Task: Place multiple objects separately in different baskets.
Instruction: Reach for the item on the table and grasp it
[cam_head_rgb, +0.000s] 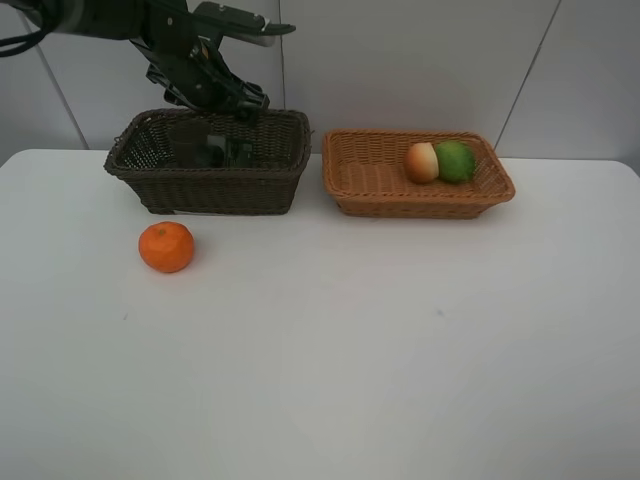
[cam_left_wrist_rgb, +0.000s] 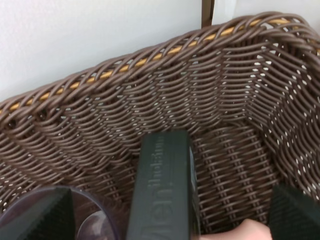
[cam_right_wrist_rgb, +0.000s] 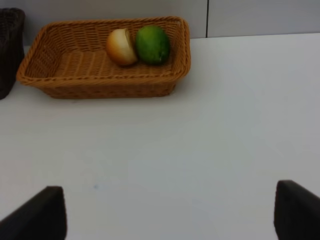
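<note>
The orange mandarin (cam_head_rgb: 166, 247) lies on the white table in front of the dark brown basket (cam_head_rgb: 150, 180). My left gripper (cam_head_rgb: 225, 100) hangs open over that basket. In the left wrist view the left gripper (cam_left_wrist_rgb: 170, 215) has its jaws wide apart above a black bottle (cam_left_wrist_rgb: 162, 190), not touching it. A mauve cup (cam_left_wrist_rgb: 85, 222) and a pink object (cam_left_wrist_rgb: 247, 231) lie beside the bottle. The light tan basket (cam_head_rgb: 370, 185) holds a peach (cam_head_rgb: 421, 162) and a green fruit (cam_head_rgb: 456, 161). My right gripper (cam_right_wrist_rgb: 167, 215) is open over bare table, short of the tan basket (cam_right_wrist_rgb: 100, 86).
The two baskets stand side by side at the back of the white table (cam_head_rgb: 350, 350), close to the wall. The dark basket's corner (cam_right_wrist_rgb: 10, 50) shows at the edge of the right wrist view. The right arm is outside the exterior high view.
</note>
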